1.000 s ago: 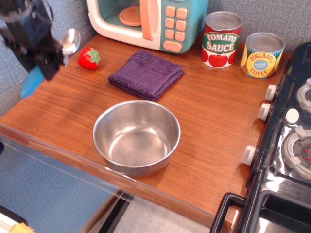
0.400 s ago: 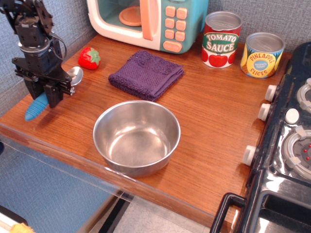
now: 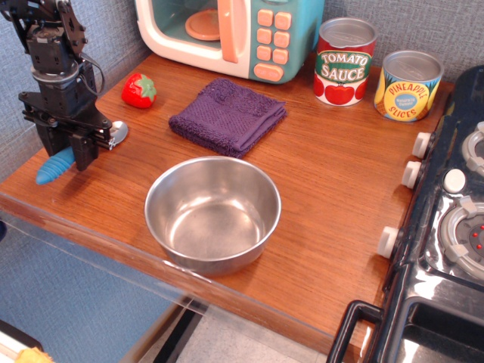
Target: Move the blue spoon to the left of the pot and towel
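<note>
"Lighting?"

"Bright, even, from above. Shadows soft and short; the pot (image 3: 212,213) casts a faint one on the counter (image 3: 333,189)."

"Glare?"

"Highlights on the pot's rim and inner wall, and on the stove (image 3: 446,249) at right."

"Focus?"

"Sharp mid-frame. Can (image 3: 344,60) lettering legible. Slight softness at bottom edge."

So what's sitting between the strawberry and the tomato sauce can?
The purple towel, lying slightly nearer the camera than both the strawberry and tomato sauce can, in the only view.

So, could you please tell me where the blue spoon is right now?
The blue spoon is at the far left of the counter, held in the tool, left of the pot and below the strawberry.
</note>
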